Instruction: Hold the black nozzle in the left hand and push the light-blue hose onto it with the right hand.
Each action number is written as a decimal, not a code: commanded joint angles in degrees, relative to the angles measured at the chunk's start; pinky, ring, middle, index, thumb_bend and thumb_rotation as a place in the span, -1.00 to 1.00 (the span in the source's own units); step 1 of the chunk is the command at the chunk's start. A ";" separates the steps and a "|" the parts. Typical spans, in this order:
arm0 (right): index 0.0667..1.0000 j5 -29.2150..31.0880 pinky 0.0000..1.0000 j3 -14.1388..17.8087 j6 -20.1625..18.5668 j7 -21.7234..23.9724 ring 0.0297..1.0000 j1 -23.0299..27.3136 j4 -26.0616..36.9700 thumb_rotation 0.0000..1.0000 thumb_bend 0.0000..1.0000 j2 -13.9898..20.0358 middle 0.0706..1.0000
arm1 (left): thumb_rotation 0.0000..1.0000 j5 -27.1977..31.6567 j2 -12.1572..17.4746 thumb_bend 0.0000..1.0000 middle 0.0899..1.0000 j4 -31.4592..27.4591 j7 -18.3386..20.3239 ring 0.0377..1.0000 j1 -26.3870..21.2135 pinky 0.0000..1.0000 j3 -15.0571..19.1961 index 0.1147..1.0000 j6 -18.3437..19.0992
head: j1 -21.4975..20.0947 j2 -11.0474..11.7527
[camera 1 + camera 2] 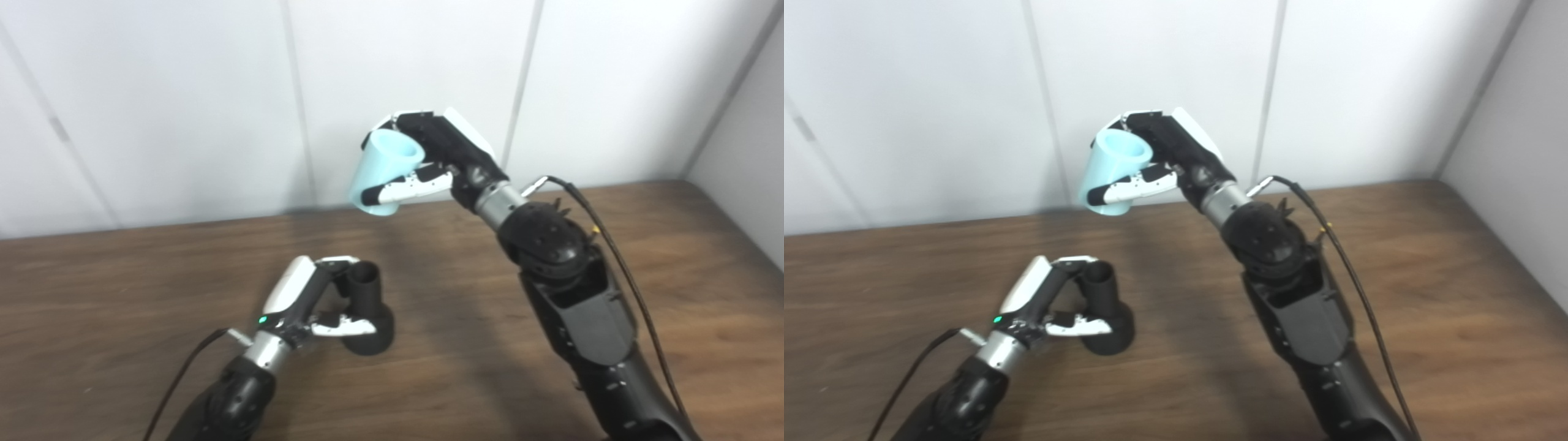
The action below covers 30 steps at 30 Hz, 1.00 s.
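Observation:
The black nozzle (366, 309) stands upright on the wooden table (122, 294), narrow open end up, wide base down. My left hand (309, 306) is shut on the black nozzle, fingers and thumb around its lower part. My right hand (429, 156) is raised well above the table and is shut on the light-blue hose (384, 171), a short pale tube held tilted with one open end facing up. The hose is above and a little to the right of the nozzle, clearly apart from it. Both also show in the right eye view: the nozzle (1104, 312) and the hose (1111, 171).
White wall panels (184, 92) rise behind the table's far edge, and a side wall (747, 171) closes the right. Black cables trail from both wrists, the right one (612, 257) hanging beside the forearm.

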<state>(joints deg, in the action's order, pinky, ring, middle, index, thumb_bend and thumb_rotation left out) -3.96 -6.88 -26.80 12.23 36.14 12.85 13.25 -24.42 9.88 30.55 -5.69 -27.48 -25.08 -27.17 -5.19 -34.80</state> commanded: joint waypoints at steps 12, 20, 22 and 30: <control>-0.13 -3.69 -0.22 -2.75 -0.12 12.52 -0.12 6.63 0.10 -1.00 0.04 3.59 -0.07 | -1.00 -2.51 -4.30 0.00 -0.15 5.72 1.11 -0.19 7.10 -0.14 -1.21 -0.09 3.13 | 3.33 -1.36; -0.13 -7.60 -0.20 -2.57 -0.11 16.44 -0.10 5.42 0.73 -1.00 0.04 4.29 -0.09 | -1.00 -2.58 -4.44 0.00 -0.16 6.32 0.48 -0.20 6.85 -0.15 -0.87 -0.08 2.30 | 3.46 -2.03; -0.13 -8.03 -0.21 -2.52 -0.11 16.95 -0.10 4.97 0.70 -1.00 0.04 4.35 -0.10 | -1.00 -2.57 -4.47 0.00 -0.16 6.51 0.40 -0.20 6.81 -0.16 -0.81 -0.08 2.19 | 3.46 -2.03; -0.12 -7.61 -0.19 -3.29 1.76 16.27 -0.11 3.22 0.09 -1.00 0.04 4.94 -0.09 | -1.00 -2.55 -4.31 0.00 -0.16 5.95 0.47 -0.21 7.09 -0.17 -0.65 -0.08 2.20 | 3.69 -2.56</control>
<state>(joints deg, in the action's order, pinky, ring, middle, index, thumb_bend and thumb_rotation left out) -11.95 -10.61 -26.78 29.50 37.37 11.84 17.10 -25.76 6.70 31.57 -5.81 -27.78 -24.21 -25.40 -1.49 -37.35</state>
